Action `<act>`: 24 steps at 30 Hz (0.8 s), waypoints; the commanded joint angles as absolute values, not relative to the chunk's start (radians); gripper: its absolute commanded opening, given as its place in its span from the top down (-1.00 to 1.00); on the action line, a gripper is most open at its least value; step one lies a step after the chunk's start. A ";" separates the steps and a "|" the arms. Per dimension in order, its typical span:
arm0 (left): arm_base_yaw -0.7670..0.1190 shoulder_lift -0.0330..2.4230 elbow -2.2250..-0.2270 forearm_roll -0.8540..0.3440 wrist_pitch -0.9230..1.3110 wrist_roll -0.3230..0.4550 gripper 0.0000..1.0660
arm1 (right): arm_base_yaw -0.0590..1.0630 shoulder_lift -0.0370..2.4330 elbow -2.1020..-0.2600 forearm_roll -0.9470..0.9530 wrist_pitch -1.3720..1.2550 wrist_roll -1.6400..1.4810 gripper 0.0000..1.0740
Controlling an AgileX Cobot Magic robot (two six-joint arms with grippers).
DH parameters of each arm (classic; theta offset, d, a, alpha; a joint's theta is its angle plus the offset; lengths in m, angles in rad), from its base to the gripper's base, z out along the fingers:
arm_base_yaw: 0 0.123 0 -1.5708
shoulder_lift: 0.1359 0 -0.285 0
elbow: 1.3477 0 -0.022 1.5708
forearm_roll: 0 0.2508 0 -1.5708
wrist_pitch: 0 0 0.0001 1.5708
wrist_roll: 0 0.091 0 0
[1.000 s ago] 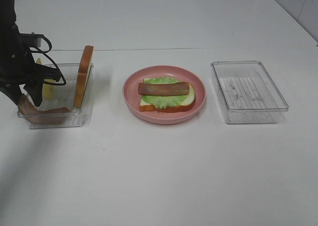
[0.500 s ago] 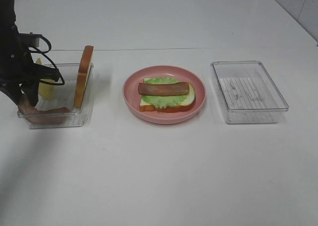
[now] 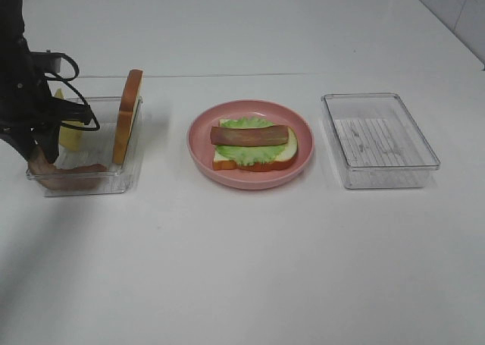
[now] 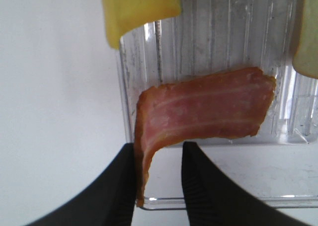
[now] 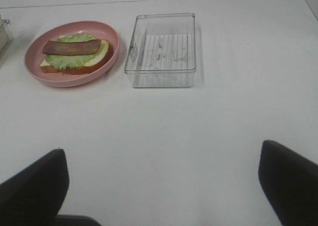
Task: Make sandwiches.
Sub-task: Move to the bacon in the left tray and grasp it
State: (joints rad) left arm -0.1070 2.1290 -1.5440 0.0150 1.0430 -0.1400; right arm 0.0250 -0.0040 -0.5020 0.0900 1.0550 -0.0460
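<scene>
A round pink plate is seen on the white tabletop, loaded with a white bread slice, a green lettuce leaf and a reddish-brown bacon strip. A clear rectangular plastic tray is set just beside it. Two dark fingertips are spread wide apart, nothing between them.

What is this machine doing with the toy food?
It is building a sandwich. The left tool has its fingers around one end of a bacon strip in the left tray. On the pink plate sit bread, lettuce and one bacon strip already. The right tool waits open above the table.
</scene>
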 commanded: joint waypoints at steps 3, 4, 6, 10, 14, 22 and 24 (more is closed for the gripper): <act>-0.110 2.131 -1.545 0.019 1.054 -0.149 0.47 | 0.020 -0.026 -0.501 0.096 1.051 -0.059 -0.83; -0.110 2.131 -1.545 0.019 1.054 -0.149 0.47 | 0.020 -0.026 -0.501 0.096 1.051 -0.059 -0.83; -0.110 2.131 -1.545 0.019 1.055 -0.149 0.47 | 0.020 -0.026 -0.501 0.096 1.051 -0.059 -0.83; -0.110 2.131 -1.545 0.019 1.055 -0.149 0.47 | 0.020 -0.026 -0.501 0.096 1.051 -0.059 -0.83; -0.110 2.131 -1.545 0.028 1.055 -0.149 0.60 | 0.020 -0.026 -0.501 0.096 1.051 -0.059 -0.83; -0.110 2.131 -1.545 0.047 1.062 -0.146 1.00 | 0.020 -0.026 -0.501 0.096 1.051 -0.059 -0.83; -0.110 2.131 -1.545 0.049 1.062 -0.146 1.00 | 0.020 -0.026 -0.501 0.096 1.051 -0.059 -0.83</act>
